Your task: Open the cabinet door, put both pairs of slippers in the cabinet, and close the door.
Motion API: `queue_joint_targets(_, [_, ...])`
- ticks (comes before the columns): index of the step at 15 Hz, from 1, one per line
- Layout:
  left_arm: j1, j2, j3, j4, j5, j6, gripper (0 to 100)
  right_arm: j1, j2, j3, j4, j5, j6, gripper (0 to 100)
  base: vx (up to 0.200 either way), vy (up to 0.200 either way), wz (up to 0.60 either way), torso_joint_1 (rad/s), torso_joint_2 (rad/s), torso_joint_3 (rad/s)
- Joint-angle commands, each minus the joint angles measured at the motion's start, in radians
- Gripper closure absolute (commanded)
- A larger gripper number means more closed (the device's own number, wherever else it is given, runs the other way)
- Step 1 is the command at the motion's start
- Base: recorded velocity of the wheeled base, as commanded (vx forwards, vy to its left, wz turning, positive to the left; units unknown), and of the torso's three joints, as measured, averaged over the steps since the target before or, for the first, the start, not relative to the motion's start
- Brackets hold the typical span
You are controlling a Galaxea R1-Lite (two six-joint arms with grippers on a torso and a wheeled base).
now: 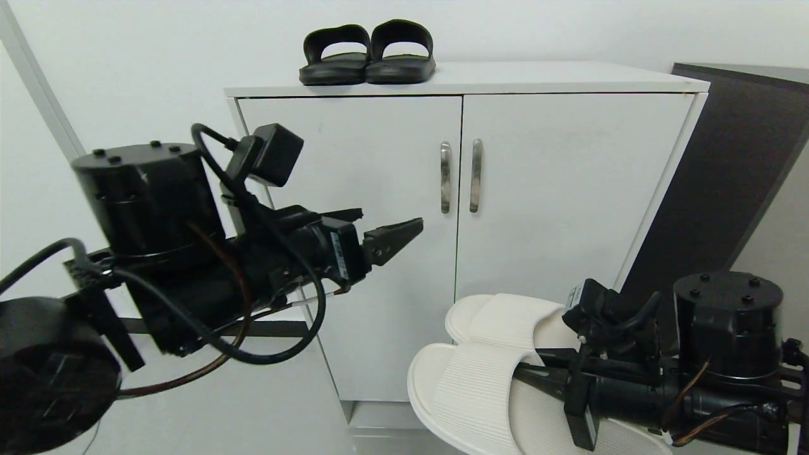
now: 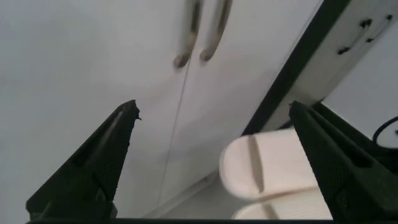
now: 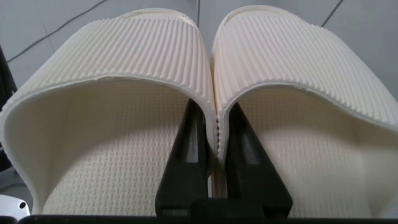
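Observation:
The white cabinet (image 1: pixel 537 189) has both doors shut, and its two metal handles (image 1: pixel 460 175) meet at the middle. A pair of black slippers (image 1: pixel 366 54) rests on the cabinet top. My left gripper (image 1: pixel 385 226) hovers open in front of the left door, a little left of and below the handles (image 2: pixel 200 34); nothing is between its fingers (image 2: pixel 93 168). Low at the right, my right gripper (image 3: pixel 216 118) is shut on the inner strap edges of a pair of white slippers (image 1: pixel 486 373), holding them side by side before the right door's lower part.
A dark panel (image 1: pixel 727 177) leans beside the cabinet's right side. A pale wall with a slanted white bar (image 1: pixel 38 82) stands to the left. The floor in front of the cabinet (image 1: pixel 253 404) is light and bare.

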State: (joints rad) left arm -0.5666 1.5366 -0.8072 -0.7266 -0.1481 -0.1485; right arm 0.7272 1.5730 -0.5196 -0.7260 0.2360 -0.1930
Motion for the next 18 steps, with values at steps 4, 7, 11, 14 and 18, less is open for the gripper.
queue_joint_targets(4, [-0.039,0.135,-0.257,0.145,-0.180,-0.083,0,0.000,0.012,0.003,-0.001,0.000,0.000,100,0.000,0.000,0.00,0.000,0.00,0.000])
queue_joint_targets(7, [-0.067,0.163,-0.371,0.231,-0.268,-0.144,0,0.000,0.012,0.001,-0.001,0.000,0.000,100,0.000,0.000,0.00,0.000,0.00,0.000])
queue_joint_targets(11, [-0.067,0.261,-0.489,0.240,-0.251,-0.194,0,0.000,0.009,0.004,-0.001,0.000,0.000,100,0.000,0.000,0.00,0.000,0.00,0.000])
queue_joint_targets(14, [-0.088,0.267,-0.533,0.246,-0.219,-0.195,0,0.000,0.012,0.006,-0.001,0.000,0.000,100,0.000,0.000,0.00,0.000,0.00,0.000])
queue_joint_targets(18, [-0.110,0.338,-0.602,0.245,-0.102,-0.192,0,-0.002,0.012,0.007,-0.001,0.000,0.001,100,0.000,0.000,0.00,0.000,0.00,0.000])
